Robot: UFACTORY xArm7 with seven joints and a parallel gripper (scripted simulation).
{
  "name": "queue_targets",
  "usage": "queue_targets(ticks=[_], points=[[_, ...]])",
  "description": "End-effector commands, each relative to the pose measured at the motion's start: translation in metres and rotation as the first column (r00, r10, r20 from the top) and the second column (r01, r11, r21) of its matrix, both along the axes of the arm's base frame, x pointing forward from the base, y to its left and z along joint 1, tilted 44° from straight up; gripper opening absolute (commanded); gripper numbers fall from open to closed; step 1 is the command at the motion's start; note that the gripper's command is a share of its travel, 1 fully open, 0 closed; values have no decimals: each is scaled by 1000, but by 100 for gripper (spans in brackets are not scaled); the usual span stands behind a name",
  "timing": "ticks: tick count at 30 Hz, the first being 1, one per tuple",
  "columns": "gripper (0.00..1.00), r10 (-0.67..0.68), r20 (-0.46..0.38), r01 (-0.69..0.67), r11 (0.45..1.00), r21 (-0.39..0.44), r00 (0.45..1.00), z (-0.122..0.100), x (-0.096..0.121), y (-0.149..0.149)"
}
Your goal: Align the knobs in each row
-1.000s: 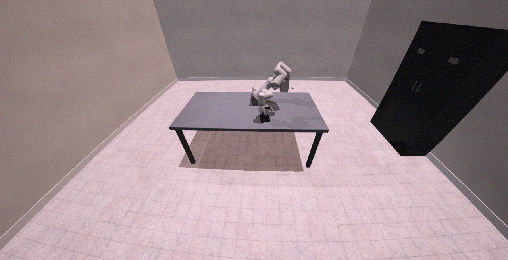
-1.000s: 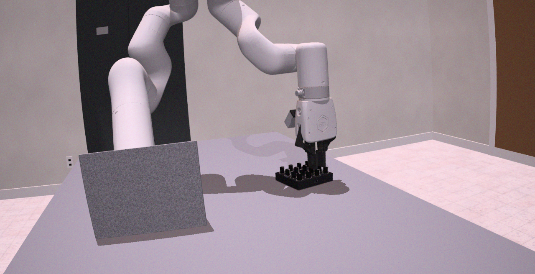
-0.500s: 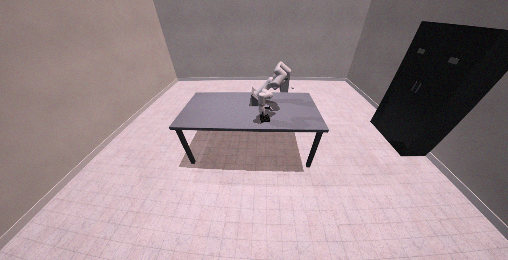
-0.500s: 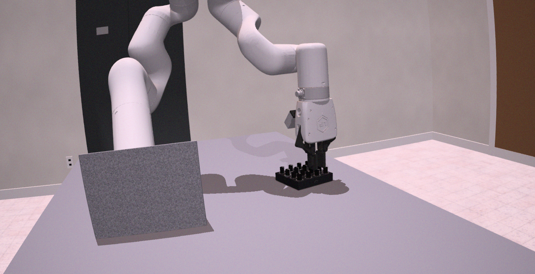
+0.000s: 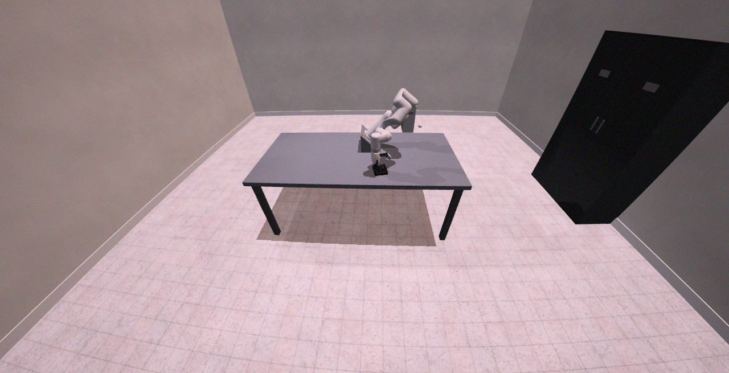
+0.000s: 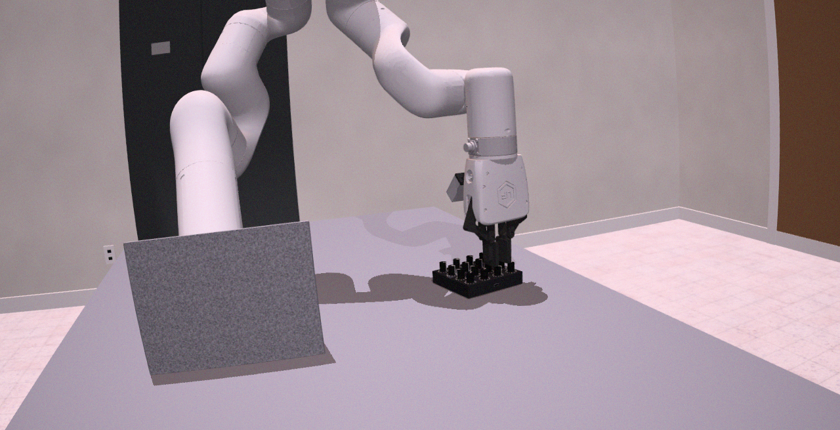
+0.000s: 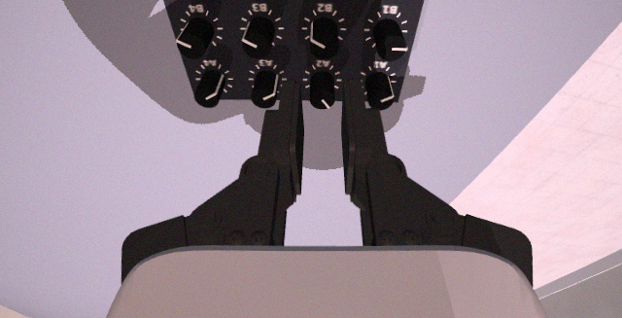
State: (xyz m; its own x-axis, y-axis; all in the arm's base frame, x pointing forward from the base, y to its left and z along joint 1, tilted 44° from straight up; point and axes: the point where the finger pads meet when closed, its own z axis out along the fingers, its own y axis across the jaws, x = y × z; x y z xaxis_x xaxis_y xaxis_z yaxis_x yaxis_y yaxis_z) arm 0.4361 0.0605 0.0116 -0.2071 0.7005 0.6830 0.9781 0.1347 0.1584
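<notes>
The white, smooth, many-jointed arm (image 5: 405, 109) (image 6: 405, 71) arches up and over, its last white cylindrical wrist section (image 5: 376, 141) (image 6: 490, 104) upright above the black square knob box (image 5: 380, 172) (image 6: 470, 288) (image 7: 233, 95). Below it, the white-bodied gripper with black angular fingers (image 5: 377, 165) (image 6: 497, 264) points straight down at the knob box's rear row, its two fingers partly open, parallel and apart, one on each side of knob A2.
</notes>
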Motion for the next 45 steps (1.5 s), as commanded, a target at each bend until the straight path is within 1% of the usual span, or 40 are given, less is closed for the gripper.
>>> queue_targets(ticks=[1,18,45], points=[[19,-3,3,3,1000,-2,1000,1,1,-2],[19,-3,3,3,1000,-2,1000,0,1,-2],[19,-3,3,3,1000,-2,1000,-8,2,6]])
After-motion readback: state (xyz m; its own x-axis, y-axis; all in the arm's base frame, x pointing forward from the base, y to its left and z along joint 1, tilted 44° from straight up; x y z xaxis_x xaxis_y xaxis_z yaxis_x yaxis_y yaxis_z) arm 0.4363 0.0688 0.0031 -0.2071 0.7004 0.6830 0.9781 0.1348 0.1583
